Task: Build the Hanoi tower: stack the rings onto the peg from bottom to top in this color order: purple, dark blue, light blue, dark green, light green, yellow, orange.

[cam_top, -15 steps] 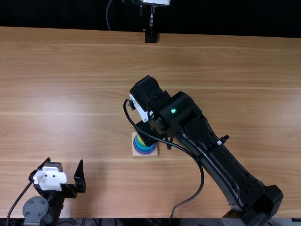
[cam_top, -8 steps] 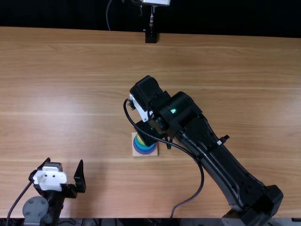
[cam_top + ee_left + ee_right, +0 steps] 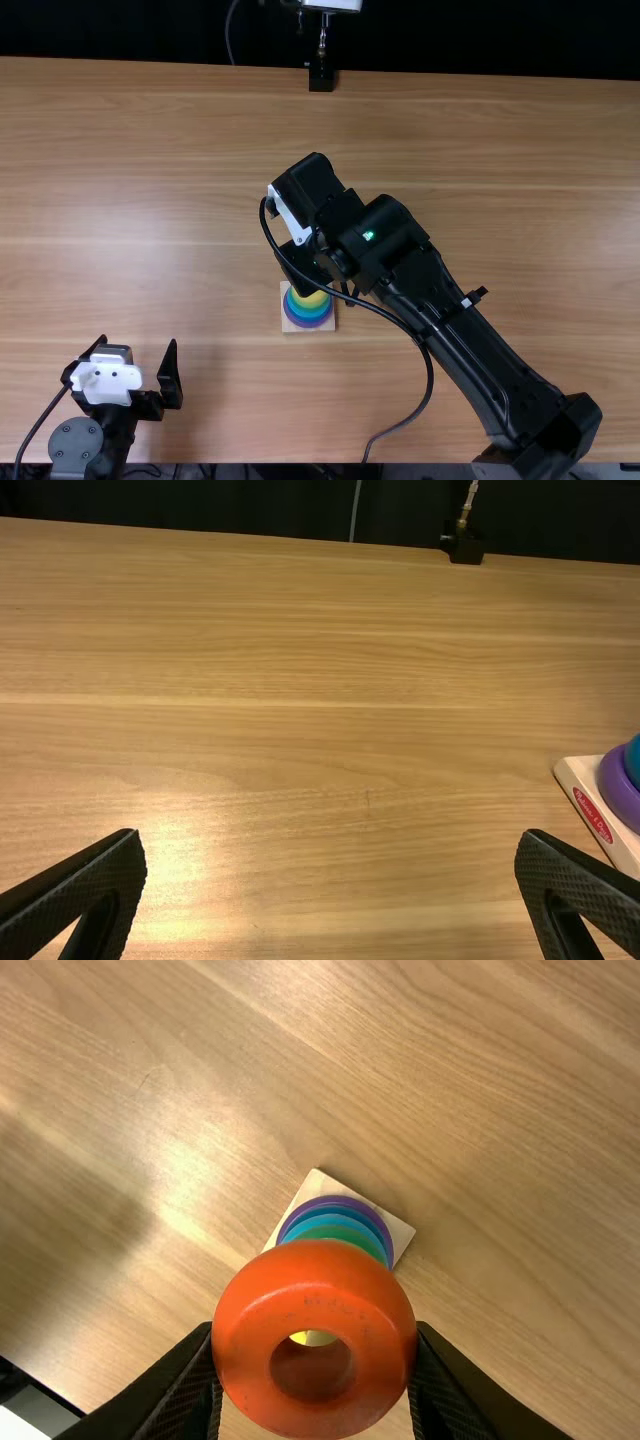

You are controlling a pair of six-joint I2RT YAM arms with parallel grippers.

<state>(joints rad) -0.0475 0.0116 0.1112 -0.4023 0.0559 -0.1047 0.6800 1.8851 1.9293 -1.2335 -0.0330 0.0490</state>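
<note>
Tabletop [image 3: 150, 200]: L pincer [image 3: 138, 342] nr near-L corner, wide open, empty. R pincer [image 3: 303, 268] nr ctr, closed on ring. Below, sq. base [image 3: 400, 1232] w/ purple ring [image 3: 335, 1200], blues, green ring [image 3: 335, 1233], yellow ring [image 3: 313, 299]. Above stack, R pincer grips orange ring [image 3: 315, 1282].

Light brown wooden table [image 3: 480, 140]: brightly lit for you; pale glare, L side, top view. Left wrist view: you get 1 hot glare patch. Right wrist view: glare + soft shadow on wood; sm. highlights, glossy round orange ring [image 3: 315, 1285]. Black backdrop [image 3: 130, 30]: v. dim.
</note>
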